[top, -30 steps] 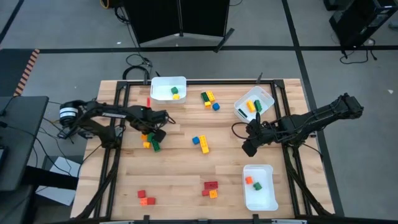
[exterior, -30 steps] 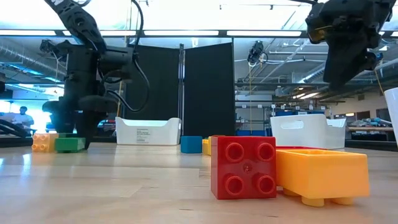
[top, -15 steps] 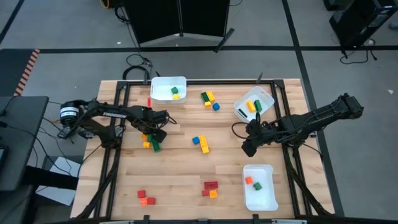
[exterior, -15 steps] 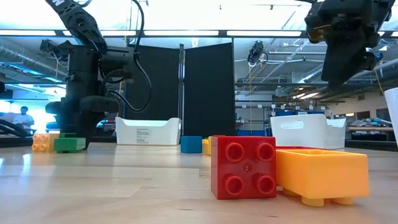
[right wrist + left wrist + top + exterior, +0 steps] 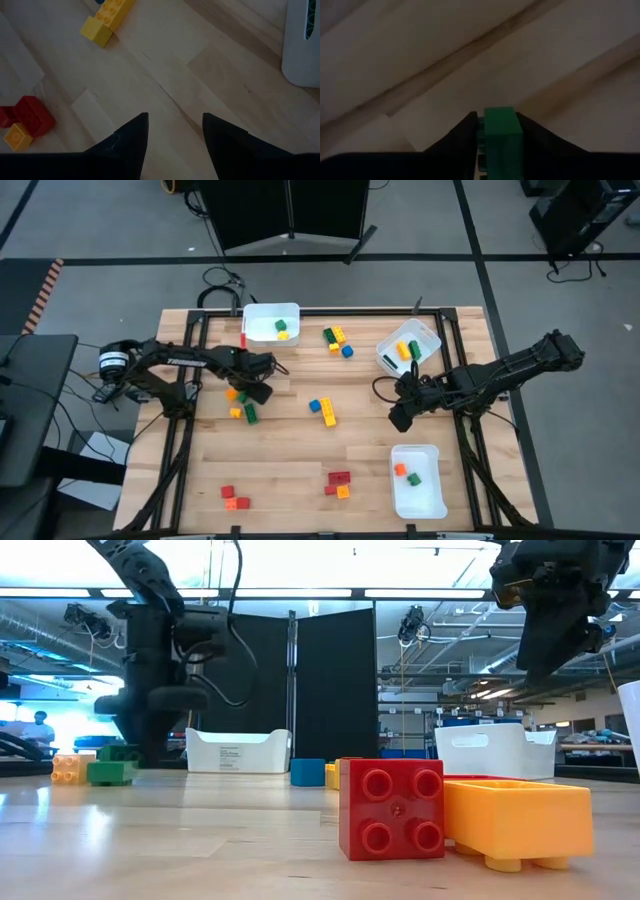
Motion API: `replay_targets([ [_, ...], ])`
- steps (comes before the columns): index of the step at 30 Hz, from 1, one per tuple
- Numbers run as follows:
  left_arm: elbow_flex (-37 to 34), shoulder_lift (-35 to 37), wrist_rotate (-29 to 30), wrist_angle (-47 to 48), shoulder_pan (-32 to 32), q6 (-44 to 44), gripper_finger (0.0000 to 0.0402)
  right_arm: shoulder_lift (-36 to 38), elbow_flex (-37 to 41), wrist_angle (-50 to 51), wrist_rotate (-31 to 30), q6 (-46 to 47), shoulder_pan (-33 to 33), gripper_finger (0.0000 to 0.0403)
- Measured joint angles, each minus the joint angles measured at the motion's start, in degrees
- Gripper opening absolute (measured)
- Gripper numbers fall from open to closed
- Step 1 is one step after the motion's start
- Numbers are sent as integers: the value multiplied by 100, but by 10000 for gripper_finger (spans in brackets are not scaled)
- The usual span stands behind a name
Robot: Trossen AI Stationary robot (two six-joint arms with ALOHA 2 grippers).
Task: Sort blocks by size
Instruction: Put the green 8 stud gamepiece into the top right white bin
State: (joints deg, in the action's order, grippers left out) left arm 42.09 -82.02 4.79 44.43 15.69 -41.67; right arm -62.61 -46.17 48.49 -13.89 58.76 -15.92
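Slippage is the worry — the left gripper (image 5: pixel 499 131) pinches a green block (image 5: pixel 502 135) above the tabletop's left side, so a shallow hold could drop it short of any bin (image 5: pixel 271 322), while the right gripper (image 5: pixel 175 132), fingers spread and empty, waits right of centre.

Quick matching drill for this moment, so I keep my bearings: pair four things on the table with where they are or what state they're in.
Things:
1. left claw
2. right claw
3. green block
4. red block

States:
A. beside an orange block, nearest the low camera
B. open over bare wood
C. pinched between dark fingers
D. shut on a block, near the back-left white bin

Pairs: 1-D, 2-B, 3-C, 4-A
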Motion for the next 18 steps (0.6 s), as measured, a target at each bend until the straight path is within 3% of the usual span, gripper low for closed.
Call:
replay_targets([
  [11, 339, 7, -85, 177, 27, 94, 104, 0, 0, 4, -9, -88, 0, 199],
  [18, 953, 7, -62, 179, 23, 95, 106, 0, 0, 177, -15, -237, -100, 198],
])
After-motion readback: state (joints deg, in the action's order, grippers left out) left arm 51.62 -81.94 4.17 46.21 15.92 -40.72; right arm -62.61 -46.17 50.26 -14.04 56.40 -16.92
